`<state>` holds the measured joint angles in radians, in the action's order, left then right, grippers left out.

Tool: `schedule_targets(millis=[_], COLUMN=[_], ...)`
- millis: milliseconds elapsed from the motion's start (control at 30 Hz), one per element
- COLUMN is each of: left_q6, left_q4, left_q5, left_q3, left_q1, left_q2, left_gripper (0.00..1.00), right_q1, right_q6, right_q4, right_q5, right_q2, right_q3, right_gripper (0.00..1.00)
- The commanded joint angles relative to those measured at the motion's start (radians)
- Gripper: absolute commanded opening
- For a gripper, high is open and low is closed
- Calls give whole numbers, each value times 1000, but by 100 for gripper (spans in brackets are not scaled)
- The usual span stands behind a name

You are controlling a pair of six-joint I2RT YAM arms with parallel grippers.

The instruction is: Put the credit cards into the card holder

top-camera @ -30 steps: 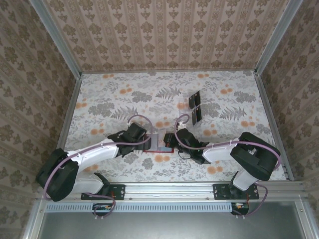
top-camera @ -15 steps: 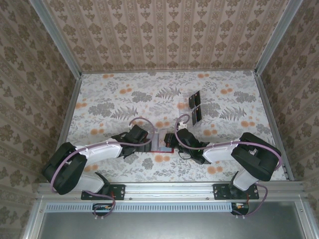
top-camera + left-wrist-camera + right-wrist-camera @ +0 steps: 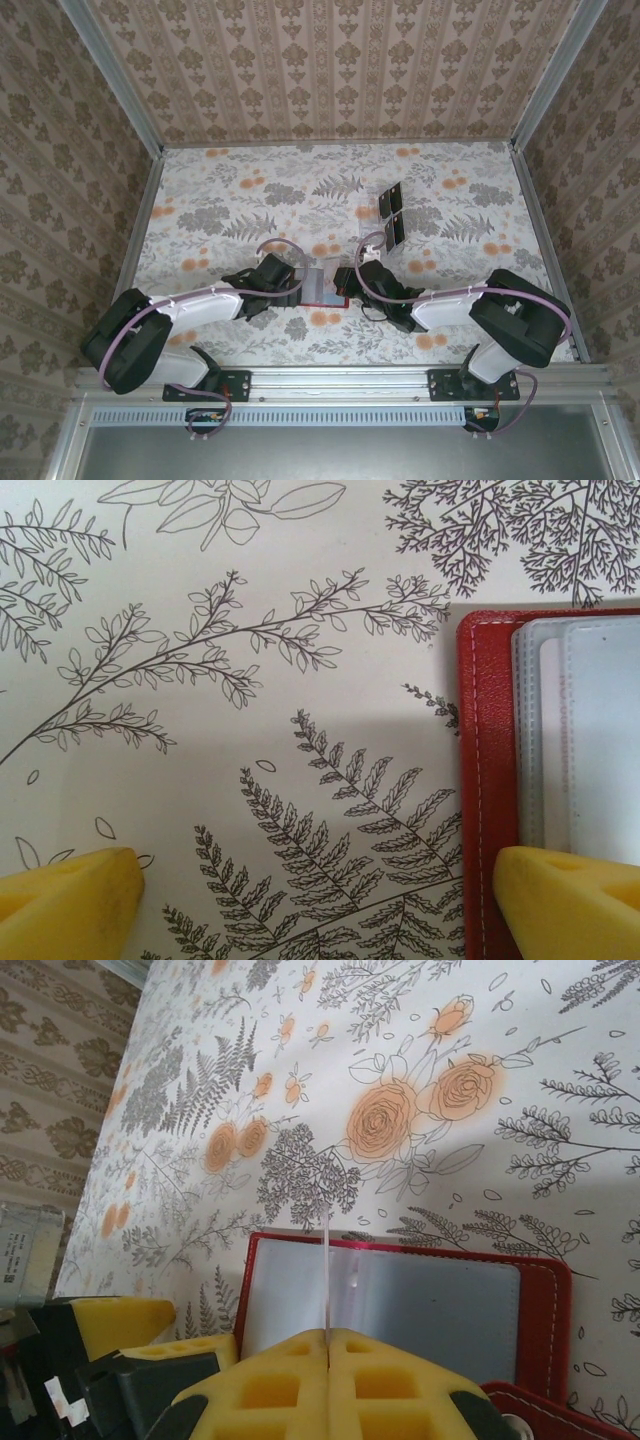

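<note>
You have the card holder lying open by the middle of the desk's near edge, right hand pinched on a thin pale leaf above it, left hand wide: press its cover flat first.

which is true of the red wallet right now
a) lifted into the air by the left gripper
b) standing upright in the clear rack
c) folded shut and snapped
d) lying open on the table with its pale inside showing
d: the red wallet lies unfolded on the flowered table, with its pale grey inside facing up.
</note>
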<state>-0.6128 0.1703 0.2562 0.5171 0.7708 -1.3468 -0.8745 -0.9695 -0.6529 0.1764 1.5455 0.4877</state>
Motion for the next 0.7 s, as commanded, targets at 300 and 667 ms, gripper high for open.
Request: schedule_targets(millis=[300, 667], left_q6=[-14, -17], left_q4=[50, 44], left_q5=[17, 16], left_q3=[-43, -51], left_q1=[-6, -5], left_q2=[-13, -14], left_gripper=[100, 100], right_q1=[-16, -32], right_q6=[-38, -72], right_q4=[-194, -274], right_q5=[29, 32], right_q2=[111, 165], right_q3=[-15, -18], right_gripper=[0, 0])
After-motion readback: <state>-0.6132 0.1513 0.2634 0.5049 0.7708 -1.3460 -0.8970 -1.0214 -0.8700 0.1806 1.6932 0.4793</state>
